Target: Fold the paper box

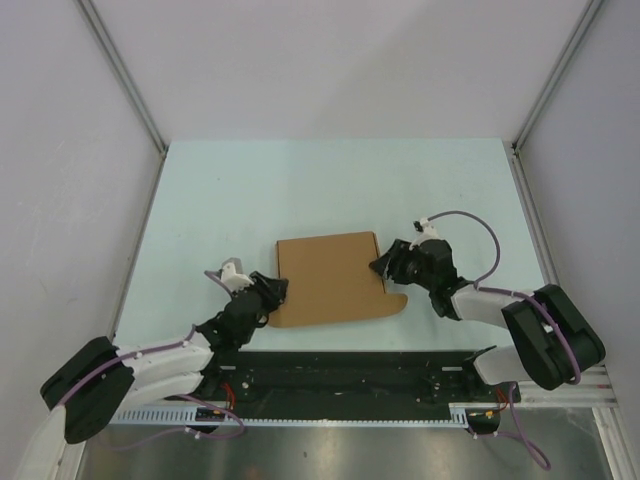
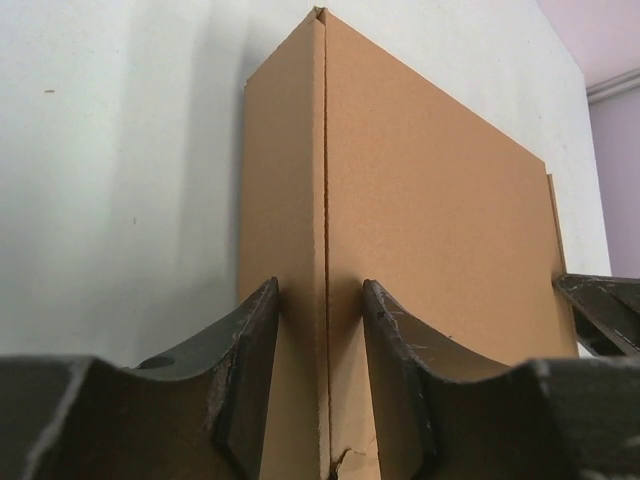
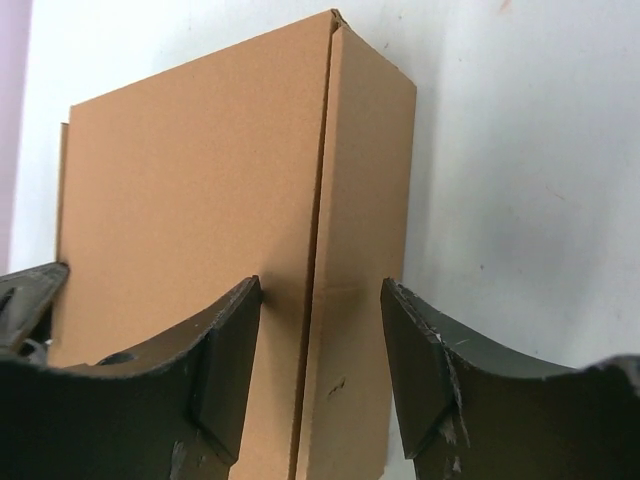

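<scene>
The paper box (image 1: 330, 280) is a flat brown carton lying in the middle of the table, with a rounded flap (image 1: 395, 303) sticking out at its near right corner. My left gripper (image 1: 275, 290) is at the box's left edge. In the left wrist view its jaws (image 2: 320, 290) stand open astride the left fold edge of the box (image 2: 420, 220), one finger on each side of the crease. My right gripper (image 1: 382, 265) is at the right edge. Its jaws (image 3: 322, 290) are open astride the right side wall of the box (image 3: 200, 200), with a gap beside the outer finger.
The pale table (image 1: 300, 190) is bounded by metal posts and white walls at the left, right and back. A black rail (image 1: 340, 375) carrying the arm bases runs along the near edge, just below the box.
</scene>
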Robot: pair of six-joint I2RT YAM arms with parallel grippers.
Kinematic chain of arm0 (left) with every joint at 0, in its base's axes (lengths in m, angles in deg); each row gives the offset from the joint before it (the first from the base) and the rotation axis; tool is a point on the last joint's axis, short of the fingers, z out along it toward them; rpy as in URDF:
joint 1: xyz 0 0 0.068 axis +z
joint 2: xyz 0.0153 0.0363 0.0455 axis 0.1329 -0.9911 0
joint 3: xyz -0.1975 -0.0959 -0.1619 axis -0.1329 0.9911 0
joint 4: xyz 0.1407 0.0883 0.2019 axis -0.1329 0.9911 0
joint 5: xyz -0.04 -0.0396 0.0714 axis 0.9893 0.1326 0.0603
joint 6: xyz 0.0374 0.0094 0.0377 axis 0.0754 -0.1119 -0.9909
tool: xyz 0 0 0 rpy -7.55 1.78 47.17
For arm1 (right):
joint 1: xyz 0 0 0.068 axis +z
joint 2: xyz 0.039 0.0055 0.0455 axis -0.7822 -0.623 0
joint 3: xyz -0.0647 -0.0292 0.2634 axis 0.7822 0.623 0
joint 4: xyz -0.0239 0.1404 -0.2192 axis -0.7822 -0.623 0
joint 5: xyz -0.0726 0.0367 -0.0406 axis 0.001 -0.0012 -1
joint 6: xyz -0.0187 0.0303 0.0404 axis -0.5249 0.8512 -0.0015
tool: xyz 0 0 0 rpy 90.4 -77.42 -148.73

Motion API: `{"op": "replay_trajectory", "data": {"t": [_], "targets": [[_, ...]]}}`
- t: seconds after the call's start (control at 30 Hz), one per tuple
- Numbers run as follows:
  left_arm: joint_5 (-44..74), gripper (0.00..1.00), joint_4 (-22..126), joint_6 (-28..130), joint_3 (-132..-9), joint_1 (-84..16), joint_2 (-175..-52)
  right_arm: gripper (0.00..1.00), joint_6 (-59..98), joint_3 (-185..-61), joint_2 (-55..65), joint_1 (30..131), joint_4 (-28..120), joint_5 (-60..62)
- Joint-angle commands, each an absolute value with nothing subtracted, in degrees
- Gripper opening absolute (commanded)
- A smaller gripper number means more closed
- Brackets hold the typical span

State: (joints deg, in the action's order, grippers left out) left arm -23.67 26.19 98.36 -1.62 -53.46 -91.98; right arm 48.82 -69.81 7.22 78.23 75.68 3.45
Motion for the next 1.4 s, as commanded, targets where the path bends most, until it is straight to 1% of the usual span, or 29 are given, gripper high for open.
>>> {"op": "replay_trajectory", "data": {"t": [0.0,0.17,0.27,0.57,0.7,0.8,0.9,0.97,1.0,1.07,1.1,1.13,1.17,1.23,1.27,1.3,1.33,1.37], "targets": [[-16.7,0.43,20.6,93.0,-6.5,-51.1,-100.5,0.55,52.7,-66.7,6.2,77.7,76.1,5.9],[-10.6,0.42,13.8,94.1,-11.9,-47.9,-112.7,0.54,55.9,-66.9,4.9,77.7,79.0,5.9],[-8.5,0.42,11.3,94.4,-15.1,-46.7,-117.0,0.54,56.3,-68.1,4.2,77.0,79.6,5.5],[0.2,0.47,9.4,92.0,-27.1,-41.5,-128.2,0.55,56.3,-75.4,-3.5,72.6,81.8,7.5],[1.0,0.47,9.9,91.1,-29.6,-39.8,-129.1,0.57,54.1,-78.2,-3.4,72.6,78.4,6.1],[0.7,0.48,10.9,90.0,-29.7,-38.9,-127.8,0.58,51.3,-79.3,0.1,72.7,74.3,3.6],[-0.2,0.52,12.6,88.5,-30.0,-38.7,-126.1,0.60,48.4,-80.7,5.5,73.2,68.8,0.4],[-1.1,0.59,13.9,87.9,-30.0,-38.4,-123.4,0.62,45.0,-81.5,9.5,74.1,62.7,-5.2],[-3.1,0.61,14.9,87.6,-29.6,-38.3,-122.0,0.63,43.9,-82.0,14.4,75.4,60.5,-6.9],[-7.1,0.69,18.3,87.7,-29.4,-38.1,-116.3,0.64,40.8,-85.1,18.9,76.5,53.2,-13.2],[-9.1,0.71,21.8,87.6,-29.3,-37.8,-114.0,0.64,39.5,-86.4,22.3,78.2,50.7,-14.7],[-12.4,0.73,22.8,87.0,-28.9,-37.6,-109.1,0.65,38.2,-89.3,24.0,79.3,48.6,-16.6],[-13.5,0.74,23.5,85.7,-28.7,-37.5,-106.8,0.66,35.3,-90.4,25.0,80.5,44.3,-19.6],[-14.8,0.75,26.0,84.5,-28.1,-37.4,-101.5,0.66,32.6,-93.1,26.9,84.8,40.3,-22.1],[-14.9,0.75,27.5,84.5,-28.1,-37.4,-100.0,0.66,28.9,-93.3,27.2,87.0,39.7,-23.2],[-14.8,0.74,31.2,84.9,-28.0,-37.4,-98.5,0.65,25.8,-93.3,28.0,93.1,39.0,-25.2],[-14.2,0.74,32.9,85.6,-27.7,-37.4,-95.3,0.64,22.8,-93.3,28.0,98.0,38.5,-31.9],[-14.2,0.74,36.2,86.3,-26.5,-37.4,-93.7,0.64,16.2,-93.3,27.3,102.6,38.3,-36.8]]}}
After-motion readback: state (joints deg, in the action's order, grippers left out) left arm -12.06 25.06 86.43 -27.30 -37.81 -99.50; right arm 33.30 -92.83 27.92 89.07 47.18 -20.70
